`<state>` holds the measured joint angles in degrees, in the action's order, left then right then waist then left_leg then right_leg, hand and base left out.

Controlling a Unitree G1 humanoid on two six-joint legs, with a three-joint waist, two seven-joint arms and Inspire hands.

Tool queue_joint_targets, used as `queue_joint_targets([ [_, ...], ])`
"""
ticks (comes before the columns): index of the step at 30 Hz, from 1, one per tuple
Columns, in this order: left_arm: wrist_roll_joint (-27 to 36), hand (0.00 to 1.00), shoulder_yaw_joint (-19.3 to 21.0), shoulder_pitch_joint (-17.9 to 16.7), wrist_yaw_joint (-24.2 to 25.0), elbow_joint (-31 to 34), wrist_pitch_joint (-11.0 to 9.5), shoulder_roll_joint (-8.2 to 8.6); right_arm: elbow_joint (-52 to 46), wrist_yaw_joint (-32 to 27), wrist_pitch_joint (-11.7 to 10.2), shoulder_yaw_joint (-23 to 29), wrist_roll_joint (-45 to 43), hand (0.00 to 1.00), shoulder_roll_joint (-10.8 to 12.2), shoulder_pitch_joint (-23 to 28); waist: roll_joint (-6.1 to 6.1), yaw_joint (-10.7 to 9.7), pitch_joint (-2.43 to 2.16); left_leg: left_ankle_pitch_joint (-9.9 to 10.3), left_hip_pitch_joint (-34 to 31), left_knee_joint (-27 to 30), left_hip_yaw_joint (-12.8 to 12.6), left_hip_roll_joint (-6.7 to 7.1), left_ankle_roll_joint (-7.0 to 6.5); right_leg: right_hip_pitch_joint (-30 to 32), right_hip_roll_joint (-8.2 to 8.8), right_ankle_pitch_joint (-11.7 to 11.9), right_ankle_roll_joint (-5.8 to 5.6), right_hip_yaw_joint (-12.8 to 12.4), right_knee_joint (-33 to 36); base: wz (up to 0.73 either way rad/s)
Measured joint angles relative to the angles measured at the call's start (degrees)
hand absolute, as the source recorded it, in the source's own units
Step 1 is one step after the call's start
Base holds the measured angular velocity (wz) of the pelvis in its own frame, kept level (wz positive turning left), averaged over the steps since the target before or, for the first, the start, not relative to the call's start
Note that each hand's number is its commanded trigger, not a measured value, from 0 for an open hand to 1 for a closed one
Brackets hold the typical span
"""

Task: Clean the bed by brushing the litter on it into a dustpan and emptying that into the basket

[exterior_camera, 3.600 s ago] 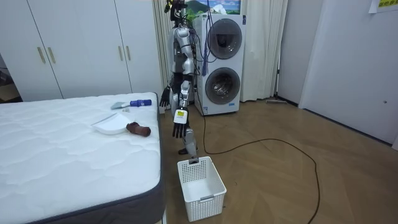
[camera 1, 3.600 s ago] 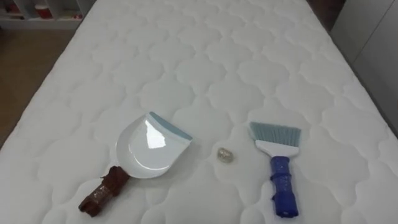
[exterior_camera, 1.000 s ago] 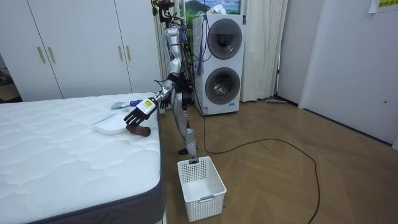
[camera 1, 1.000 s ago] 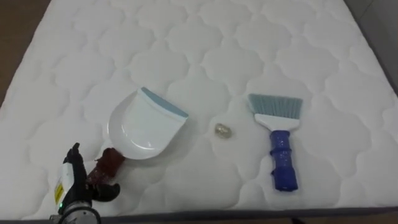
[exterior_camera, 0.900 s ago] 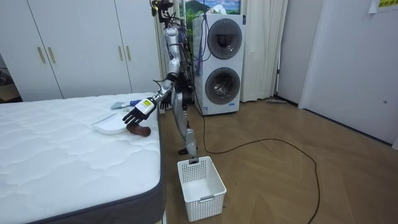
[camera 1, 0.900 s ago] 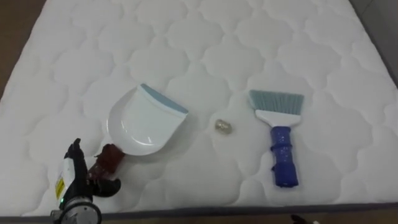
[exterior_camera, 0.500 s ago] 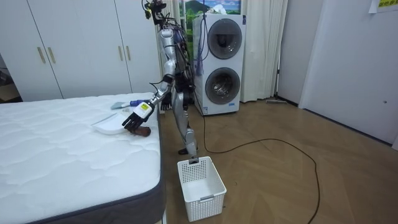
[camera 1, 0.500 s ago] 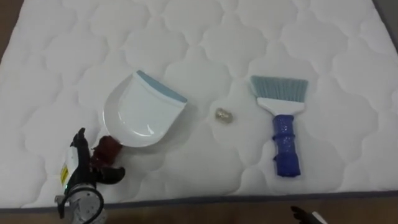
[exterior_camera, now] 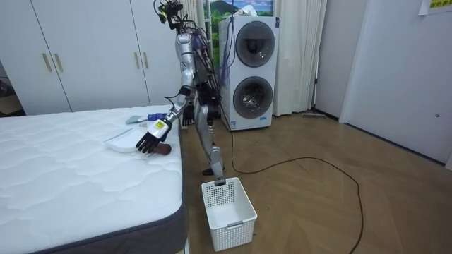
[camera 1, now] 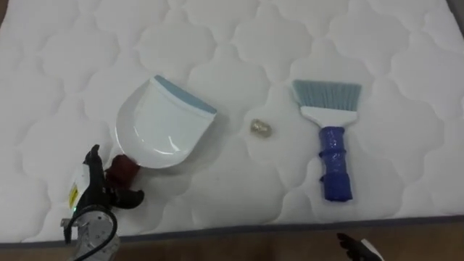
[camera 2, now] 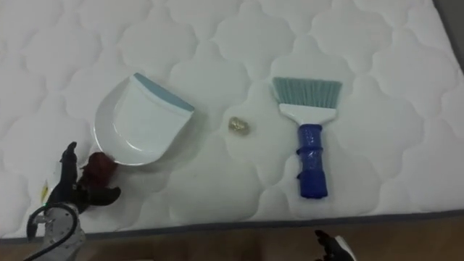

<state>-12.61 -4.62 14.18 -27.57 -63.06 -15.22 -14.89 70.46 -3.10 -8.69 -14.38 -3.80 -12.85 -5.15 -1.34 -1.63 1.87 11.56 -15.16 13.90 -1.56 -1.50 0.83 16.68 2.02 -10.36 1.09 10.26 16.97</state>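
Observation:
A white dustpan point(camera 1: 163, 127) with a blue lip lies on the quilted mattress point(camera 1: 239, 43), its reddish-brown handle point(camera 1: 123, 170) pointing at the near edge. My left hand point(camera 1: 94, 192) hovers right over the end of that handle, open, fingers spread and thumb out to the side. A small crumpled scrap point(camera 1: 262, 128) lies between the dustpan and a brush point(camera 1: 336, 163) with a blue handle and pale bristles. My right hand point(camera 1: 357, 248) just peeks in below the bed's edge. In the room view I stand bent forward at the bed's corner, left hand point(exterior_camera: 146, 139) over the dustpan point(exterior_camera: 121, 145).
The mattress's near edge point(camera 1: 290, 225) runs along the bottom of the eye views. A white laundry basket point(exterior_camera: 228, 206) stands on the wooden floor by the bed. Stacked washing machines point(exterior_camera: 251, 70) and white wardrobes point(exterior_camera: 85, 49) are behind me.
I have leaned further over the bed, so the view has shifted toward its near edge. My left hand has moved up and over to the dustpan's handle. Dustpan, scrap and brush lie as before.

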Motion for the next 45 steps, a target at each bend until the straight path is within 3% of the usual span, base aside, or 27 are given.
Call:
queue_joint_targets([
  [9,2.0,0.00,0.0,1.9,0.7,-1.7,1.0,-0.22,-0.8,0.0,0.0,-0.2,-0.2,0.00,0.0,-0.5,-0.42,0.0,0.26,0.0,-1.3,0.0,0.1,0.00,-0.03,1.6,-0.05,0.0,0.00,-0.4,0.4,-0.02],
  [11,2.0,0.00,0.0,2.0,0.7,-1.7,1.1,-0.25,-1.4,-0.8,-0.2,-0.1,-0.1,0.00,-0.1,-0.7,-0.47,0.1,0.36,-0.2,-1.1,-0.1,2.7,-0.48,-0.34,5.1,0.13,-0.2,0.08,0.2,5.9,-0.27],
  [12,2.0,0.00,0.1,2.1,0.7,-1.7,1.2,-0.51,-1.9,-1.8,-0.8,-0.2,0.4,0.00,-0.4,-1.1,-0.71,0.1,0.74,-0.3,-1.1,-0.1,7.1,-0.83,-0.32,8.9,-0.83,-1.2,0.61,0.0,6.9,-0.52],
  [13,2.5,0.00,0.1,2.1,0.8,-1.7,1.3,-1.46,-1.9,-2.1,-0.7,-0.9,1.0,0.00,-0.3,-2.4,0.58,0.3,0.61,0.0,-2.6,1.6,7.3,-0.37,0.02,11.4,-1.17,4.1,2.57,-0.6,0.0,-0.39],
  [14,3.0,0.00,0.1,2.3,1.2,-1.8,1.5,-1.53,-2.0,-2.4,-0.7,-1.3,1.2,0.00,-0.5,-2.5,0.72,-0.1,1.06,0.7,-3.1,2.8,6.6,0.15,0.68,12.4,-0.54,9.2,4.16,0.4,-2.2,-0.05],
  [15,3.4,0.00,0.0,2.5,2.1,-2.2,1.7,-0.83,-1.6,-3.0,-0.5,-1.6,1.2,0.00,-0.8,-2.4,-0.73,-1.0,1.10,1.6,-4.2,3.7,4.7,-0.53,1.18,12.2,-0.58,9.5,3.65,2.0,-1.2,0.16],
  [16,3.8,0.00,0.0,2.9,2.5,-2.2,1.7,-1.05,-1.0,-3.6,0.1,-1.9,1.1,0.00,-0.5,-2.4,-0.73,-1.0,1.14,1.3,-4.3,3.4,1.8,-0.88,1.30,12.2,-0.63,9.4,3.74,1.9,-1.2,0.12],
  [18,4.7,0.00,0.0,3.9,2.6,-2.2,1.8,-1.11,-1.2,-3.7,-0.1,-1.9,1.1,0.00,-0.5,-2.0,-0.74,-1.2,1.14,1.1,-4.2,2.6,-0.9,-0.91,1.10,12.3,-0.67,9.4,3.73,1.6,-1.3,0.13],
  [22,5.9,0.00,-0.4,4.6,3.6,-2.2,2.1,-1.13,-1.5,-3.7,0.1,-2.3,1.2,0.00,-0.5,-2.2,-0.48,-1.1,1.06,1.2,-4.5,3.8,-3.0,-0.34,0.26,12.4,-0.12,9.6,3.43,1.5,-0.6,0.06],
  [25,6.3,0.00,-1.4,4.3,4.4,-2.3,3.0,-1.16,-1.9,-3.8,0.7,-2.3,1.9,0.00,-0.7,-2.1,-0.46,-1.3,1.06,0.6,-4.6,4.1,-3.2,0.34,-0.61,12.4,0.70,9.5,3.07,1.4,-0.1,0.13],
  [29,6.3,0.00,-1.7,4.2,5.7,-2.6,5.1,-1.15,-3.7,-3.8,2.0,-2.4,3.7,0.00,-0.8,-1.6,-0.45,-1.2,1.01,0.6,-5.3,4.6,-3.2,0.46,-0.74,12.4,0.76,9.8,2.47,1.3,-0.2,0.10],
  [32,6.3,0.00,-3.4,4.2,6.3,-3.6,6.3,-1.14,-3.9,-3.6,2.5,-2.5,5.3,0.00,-0.8,-1.4,-0.50,-1.3,0.96,0.7,-5.6,5.2,-3.2,0.46,-0.76,12.4,0.86,10.6,3.20,1.4,0.0,0.03],
  [38,6.3,0.00,-4.6,4.2,8.8,-4.5,7.6,-1.09,-4.2,-2.9,2.5,-2.6,5.6,0.00,-1.0,-1.5,-0.53,-1.4,0.84,0.7,-5.8,6.4,-3.4,0.40,-0.71,12.5,1.00,10.7,3.40,1.3,1.0,0.00],
  [45,6.3,0.00,-4.6,4.3,9.9,-6.3,8.7,-0.90,-4.4,-3.0,2.5,-3.2,5.6,0.00,-1.0,-1.6,-0.54,-1.5,0.20,0.7,-6.4,7.7,-3.8,0.40,-0.64,13.2,1.17,10.8,3.69,0.9,2.0,0.00],
])
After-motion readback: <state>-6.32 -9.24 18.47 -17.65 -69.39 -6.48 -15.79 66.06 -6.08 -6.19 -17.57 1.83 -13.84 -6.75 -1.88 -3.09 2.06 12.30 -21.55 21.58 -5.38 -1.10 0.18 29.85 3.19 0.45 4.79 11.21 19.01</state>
